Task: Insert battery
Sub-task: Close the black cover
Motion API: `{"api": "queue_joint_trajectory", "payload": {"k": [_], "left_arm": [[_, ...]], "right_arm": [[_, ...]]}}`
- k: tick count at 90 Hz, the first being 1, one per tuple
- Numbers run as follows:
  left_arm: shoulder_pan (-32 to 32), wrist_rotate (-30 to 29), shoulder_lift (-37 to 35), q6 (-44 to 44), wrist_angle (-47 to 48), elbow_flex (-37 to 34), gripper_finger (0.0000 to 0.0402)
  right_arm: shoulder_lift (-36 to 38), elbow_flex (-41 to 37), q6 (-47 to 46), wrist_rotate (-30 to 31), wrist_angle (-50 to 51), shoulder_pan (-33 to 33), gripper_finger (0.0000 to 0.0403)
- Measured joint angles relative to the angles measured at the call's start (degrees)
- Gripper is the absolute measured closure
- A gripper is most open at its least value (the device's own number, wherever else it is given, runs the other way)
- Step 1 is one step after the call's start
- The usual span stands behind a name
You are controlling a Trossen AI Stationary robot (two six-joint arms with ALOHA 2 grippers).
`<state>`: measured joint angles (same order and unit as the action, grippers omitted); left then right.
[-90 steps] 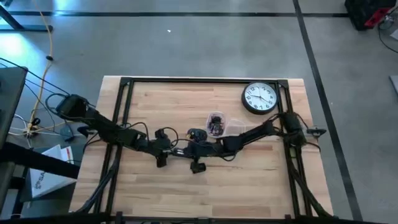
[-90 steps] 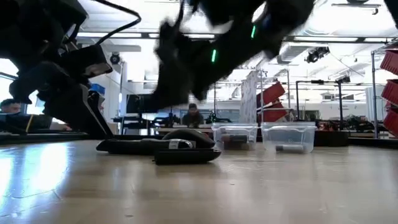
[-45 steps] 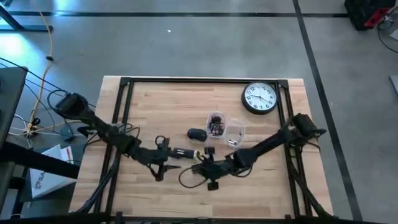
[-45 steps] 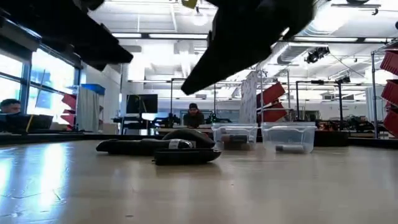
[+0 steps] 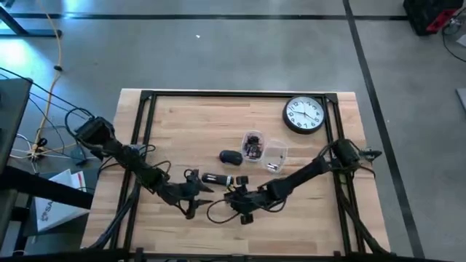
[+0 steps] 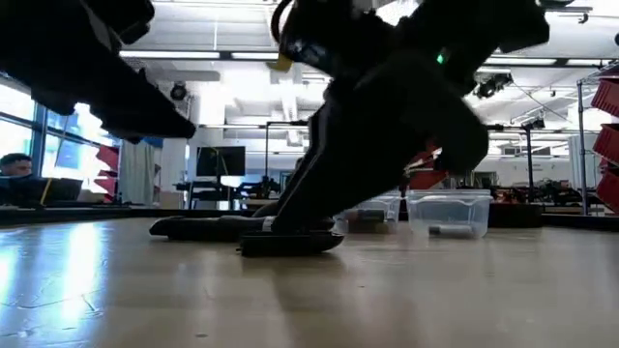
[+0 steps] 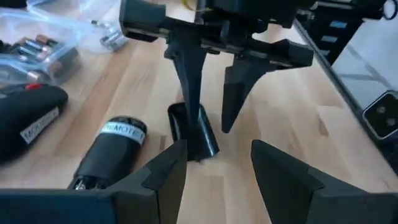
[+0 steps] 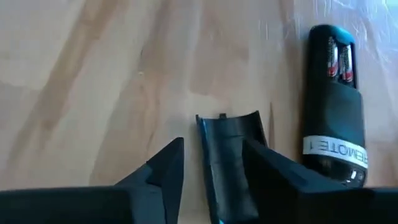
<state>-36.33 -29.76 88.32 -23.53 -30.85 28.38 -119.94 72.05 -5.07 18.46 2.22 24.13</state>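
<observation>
Your right gripper (image 8: 211, 177) straddles the battery cover (image 8: 229, 155), fingers spread; the left gripper (image 7: 211, 168) hangs open nearby; the remote (image 8: 334, 106) seems loaded.

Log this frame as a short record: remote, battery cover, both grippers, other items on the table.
remote: lying flat, compartment open, batteries seated inside
battery cover: off, on the table beside the remote
right gripper: open, fingers straddling the cover
left gripper: open, facing the right gripper across the cover
other items: wall clock, two clear containers, computer mouse
</observation>
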Motion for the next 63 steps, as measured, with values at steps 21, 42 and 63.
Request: {"api": "queue_joint_trajectory", "payload": {"k": [21,42,63], "left_arm": [[0.9,-0.2,0.7,0.1,-0.1,0.0,0.0238],[1.5,0.0,0.6,1.5,-0.1,0.0,0.0238],[-0.3,-4.6,-4.8,4.9,2.2,0.0,0.0238]], "right_arm": [[-1.6,0.2,-0.5,-5.5,-0.2,-2.4,0.0333],[-1.7,0.2,-3.2,-7.8,-0.8,-3.4,0.0398],[0.8,2.2,-4.9,-2.6,-1.8,-2.6,0.0403]]}}
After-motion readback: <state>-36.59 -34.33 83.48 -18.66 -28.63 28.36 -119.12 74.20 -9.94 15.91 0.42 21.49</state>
